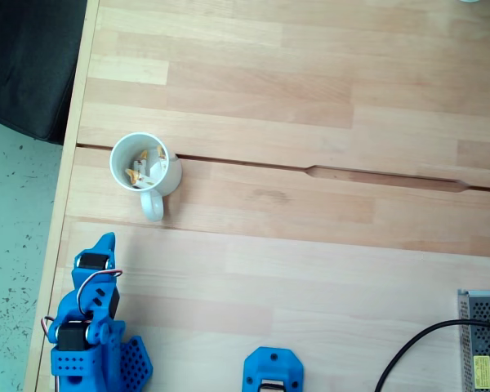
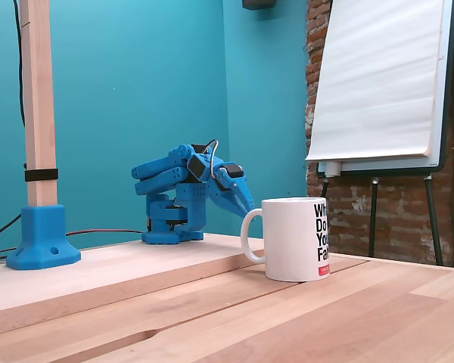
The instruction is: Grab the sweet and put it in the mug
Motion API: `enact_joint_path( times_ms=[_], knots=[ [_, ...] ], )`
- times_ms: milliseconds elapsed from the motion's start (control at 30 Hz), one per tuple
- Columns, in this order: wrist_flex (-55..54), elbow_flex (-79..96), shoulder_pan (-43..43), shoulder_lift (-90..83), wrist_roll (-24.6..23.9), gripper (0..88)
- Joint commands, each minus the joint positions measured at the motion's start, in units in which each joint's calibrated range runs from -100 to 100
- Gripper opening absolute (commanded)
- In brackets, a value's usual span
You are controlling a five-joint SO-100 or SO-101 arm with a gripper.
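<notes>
From above we've got the mug (image 1: pixel 144 166) near the table's (image 1: pixel 310 73) left edge, with the sweet (image 1: pixel 144 167) sitting inside it. The blue pincer (image 1: pixel 104 242) is folded back by the near-left corner, clear of the mug, looks closed.

Side on, the pincer (image 2: pixel 250 207) pokes behind the mug (image 2: pixel 296 238), jaws together.

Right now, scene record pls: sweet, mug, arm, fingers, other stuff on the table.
sweet: inside the mug, golden ends visible
mug: white, upright on the wooden table, handle toward the arm
arm: blue, folded low, apart from the mug
fingers: near the mug handle, holding nothing; shut
other: metal box with black cable
</notes>
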Motion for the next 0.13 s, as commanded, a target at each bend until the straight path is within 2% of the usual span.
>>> enact_joint_path(
  times_ms=[0,100],
  knots=[
    [-0.7,-0.1,0.0,-0.7,-0.1,0.0],
    [-0.7,-0.1,0.0,-0.7,-0.1,0.0]
  ],
)
